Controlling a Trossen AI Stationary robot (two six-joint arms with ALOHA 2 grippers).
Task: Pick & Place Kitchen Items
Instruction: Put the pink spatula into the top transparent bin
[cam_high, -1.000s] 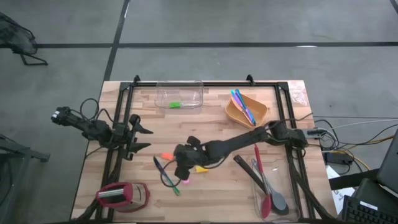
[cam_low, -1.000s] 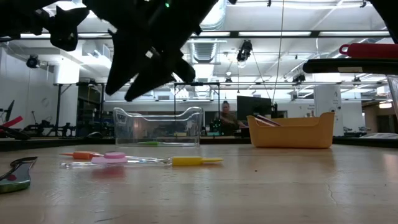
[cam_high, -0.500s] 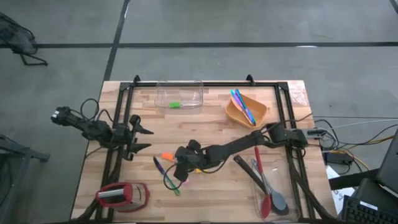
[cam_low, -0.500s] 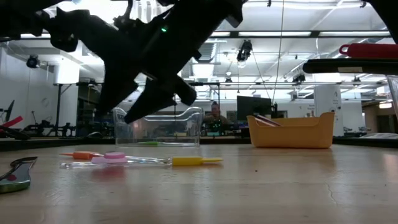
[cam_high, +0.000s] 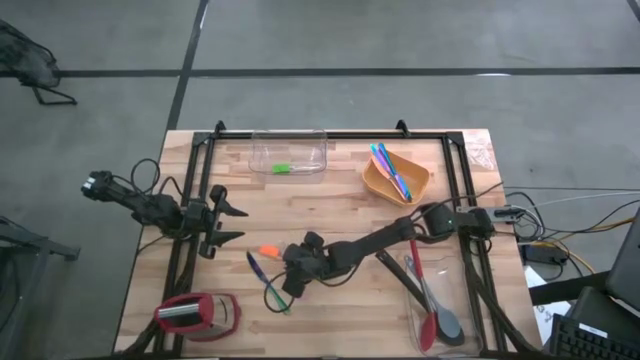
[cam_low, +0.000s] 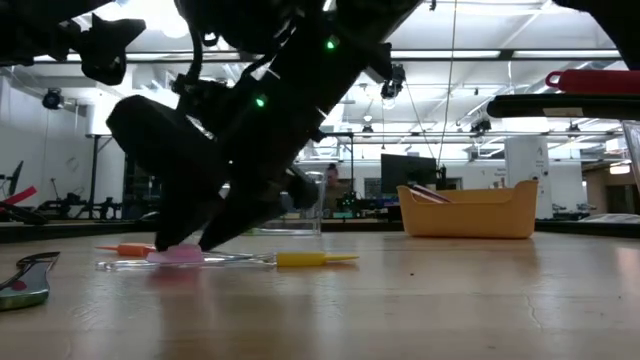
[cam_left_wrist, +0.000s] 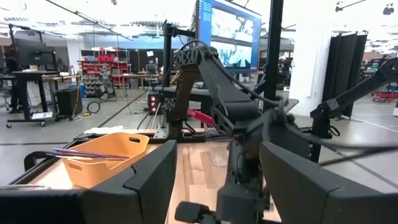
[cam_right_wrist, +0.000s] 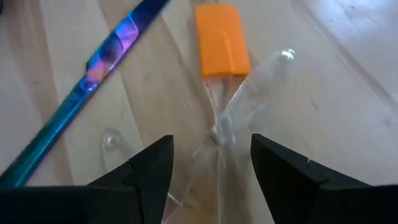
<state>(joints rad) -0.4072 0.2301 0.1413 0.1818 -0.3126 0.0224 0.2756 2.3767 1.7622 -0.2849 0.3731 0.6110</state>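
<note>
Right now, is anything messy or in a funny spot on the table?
Yes. Several small utensils lie loose on the bare wood mid-table: an orange piece, a blue-purple piece and clear-handled ones, crossing each other. Others already sit in the orange bowl and clear tub. The right gripper, open, is low over the loose ones.

Right hand (cam_low: 190, 238) down at the pink piece (cam_low: 172, 256).

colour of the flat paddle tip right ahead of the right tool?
Orange; the flat plastic paddle tip shows best in the right wrist view.
</note>
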